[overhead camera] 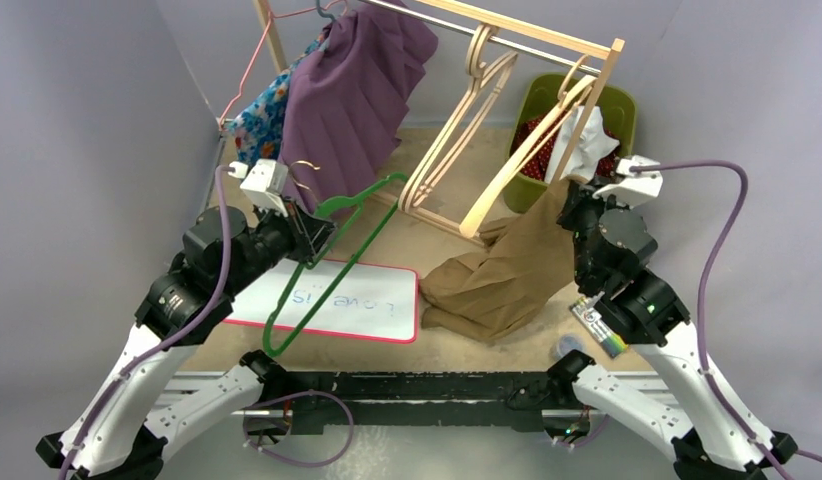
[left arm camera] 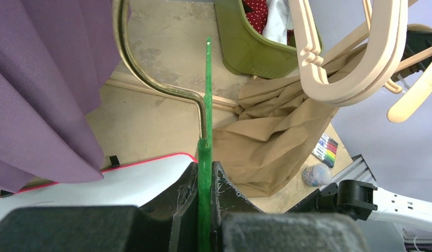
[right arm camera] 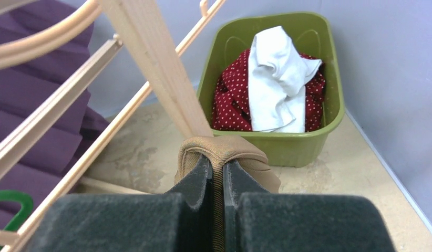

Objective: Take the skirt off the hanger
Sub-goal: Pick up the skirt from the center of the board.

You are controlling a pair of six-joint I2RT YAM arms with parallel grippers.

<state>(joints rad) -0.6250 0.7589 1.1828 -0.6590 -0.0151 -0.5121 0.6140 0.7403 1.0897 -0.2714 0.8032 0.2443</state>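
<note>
The green hanger (overhead camera: 372, 192) hangs slanted above the whiteboard, and nothing is draped on it. My left gripper (overhead camera: 312, 235) is shut on its upper end, just below the metal hook (left arm camera: 151, 84); in the left wrist view the green bar (left arm camera: 204, 157) sits squeezed between the jaws. The tan skirt (overhead camera: 497, 275) lies crumpled on the table to the right, apart from the hanger. One edge of it is lifted by my right gripper (overhead camera: 577, 200). In the right wrist view that gripper (right arm camera: 218, 168) is shut on a fold of the skirt (right arm camera: 224, 147).
A wooden rack (overhead camera: 547, 45) carries bare wooden hangers (overhead camera: 467, 150), a purple garment (overhead camera: 352, 90) and a floral one (overhead camera: 262, 115). A green bin (overhead camera: 532, 100) of clothes stands at the back right. A whiteboard (overhead camera: 367, 300), markers (overhead camera: 602, 335) and a small jar (overhead camera: 567, 348) lie near the front.
</note>
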